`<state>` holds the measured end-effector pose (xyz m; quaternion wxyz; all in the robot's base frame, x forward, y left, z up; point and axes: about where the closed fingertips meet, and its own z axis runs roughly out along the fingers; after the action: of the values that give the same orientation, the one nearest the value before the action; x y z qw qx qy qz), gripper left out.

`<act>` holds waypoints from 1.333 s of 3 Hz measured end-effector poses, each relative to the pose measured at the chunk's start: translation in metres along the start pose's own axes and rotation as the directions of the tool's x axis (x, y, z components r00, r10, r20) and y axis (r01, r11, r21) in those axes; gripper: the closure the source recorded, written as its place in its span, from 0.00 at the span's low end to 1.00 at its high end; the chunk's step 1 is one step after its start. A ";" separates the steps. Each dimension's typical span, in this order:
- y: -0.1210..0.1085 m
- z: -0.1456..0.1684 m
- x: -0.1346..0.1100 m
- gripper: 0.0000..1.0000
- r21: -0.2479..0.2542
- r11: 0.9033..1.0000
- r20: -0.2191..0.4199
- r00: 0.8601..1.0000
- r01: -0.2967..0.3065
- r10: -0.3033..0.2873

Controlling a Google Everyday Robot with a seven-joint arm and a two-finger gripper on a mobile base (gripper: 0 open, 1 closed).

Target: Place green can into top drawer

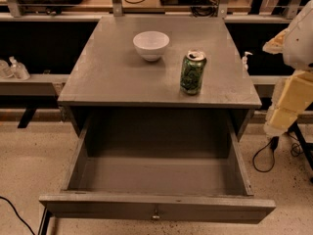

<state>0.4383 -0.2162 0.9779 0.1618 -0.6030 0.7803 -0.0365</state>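
The green can (192,72) stands upright on the right part of the grey cabinet's top (112,77), its silver lid facing up. The top drawer (156,207) is pulled fully out towards me. Its inside is empty and a small metal knob sits at the centre of its front panel. My gripper (282,117) hangs at the right edge of the view, beside the cabinet's right side. It is well to the right of the can and a little higher, and it holds nothing that I can see.
A white bowl (151,44) sits on the cabinet top, behind and to the left of the can. A black cable (266,155) loops on the speckled floor at the right. Shelving rails and a spray bottle (246,60) stand behind the cabinet.
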 end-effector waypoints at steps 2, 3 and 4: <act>-0.018 0.010 -0.017 0.00 0.025 0.999 0.102 0.994 0.023 -0.025; -0.043 0.026 -0.024 0.00 0.089 0.996 0.271 0.961 0.026 -0.050; -0.071 0.050 -0.024 0.00 0.167 0.986 0.472 0.879 -0.008 -0.073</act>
<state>0.5250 -0.2053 0.9535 0.3972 -0.5909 0.7007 0.0460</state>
